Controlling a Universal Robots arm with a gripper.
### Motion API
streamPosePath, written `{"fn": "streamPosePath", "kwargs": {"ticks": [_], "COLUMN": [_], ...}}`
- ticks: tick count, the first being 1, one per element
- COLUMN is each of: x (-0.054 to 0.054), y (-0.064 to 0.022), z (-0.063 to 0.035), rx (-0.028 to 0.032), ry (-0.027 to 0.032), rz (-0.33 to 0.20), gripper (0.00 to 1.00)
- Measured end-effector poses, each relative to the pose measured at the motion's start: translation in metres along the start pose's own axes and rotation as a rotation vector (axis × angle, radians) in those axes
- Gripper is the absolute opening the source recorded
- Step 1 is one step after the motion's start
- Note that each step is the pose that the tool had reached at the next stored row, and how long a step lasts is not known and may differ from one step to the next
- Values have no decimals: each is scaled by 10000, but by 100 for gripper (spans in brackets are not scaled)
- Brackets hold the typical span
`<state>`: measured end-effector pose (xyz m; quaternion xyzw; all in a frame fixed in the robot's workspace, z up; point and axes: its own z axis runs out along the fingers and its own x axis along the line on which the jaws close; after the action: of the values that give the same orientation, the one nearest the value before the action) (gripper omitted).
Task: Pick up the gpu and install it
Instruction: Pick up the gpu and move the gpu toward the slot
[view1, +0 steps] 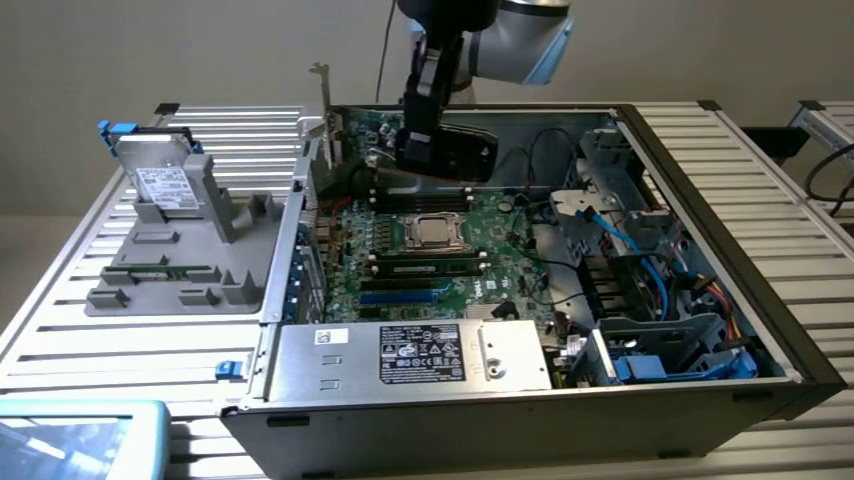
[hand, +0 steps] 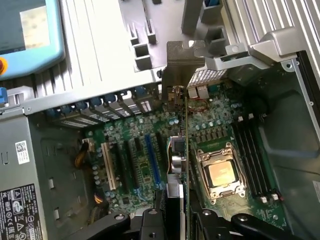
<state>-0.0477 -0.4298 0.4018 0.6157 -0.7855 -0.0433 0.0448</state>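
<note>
1. As the gripper (hand: 181, 220) hung over the open computer case (view1: 534, 420), we saw its jaws partly closed and clamped on the gpu (view1: 461, 155), with the fingers (hand: 147, 222) pressing the card's two flat faces.
2. The card stood on edge directly beneath the gripper, in the air and clear of the motherboard (hand: 130, 132) below it. Its silver end bracket (hand: 181, 65) sat off to one side of the fingers, toward the case's rear wall.
3. The expansion slots (hand: 152, 160) lay below the gripper on one side of the card's lower edge, and the processor socket (hand: 220, 172) lay below on the other. We could not tell whether the card's edge was lined up with any slot.
4. We judged the card light and stiff, yet fragile, with bare circuit board, small parts and a connector edge that should not be squeezed or scraped.
5. The flat faces near the middle of the long upper edge looked to us the soundest hold, as taken here. The thin bracket offered too little to grip, and we thought the smooth black cooler face might slip under a light squeeze.
</note>
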Motion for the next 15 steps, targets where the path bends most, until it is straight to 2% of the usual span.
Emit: {"fn": "streamPosePath", "kwargs": {"ticks": [3,7,9,11,13,14,15], "x": [0,0,0,0,0,0,0], "y": [0,-2,-2,-2,-3,-3,-4], "z": [5,15,17,20,26,28,28], "rx": [29,112,188,299,451,495,496], "ry": [83,267,375,444,477,477,477], "rz": [-533,-1125,-1358,-1572,-1669,-1675,-1676], "gripper": [29,29,29,29,29,29,29]}}
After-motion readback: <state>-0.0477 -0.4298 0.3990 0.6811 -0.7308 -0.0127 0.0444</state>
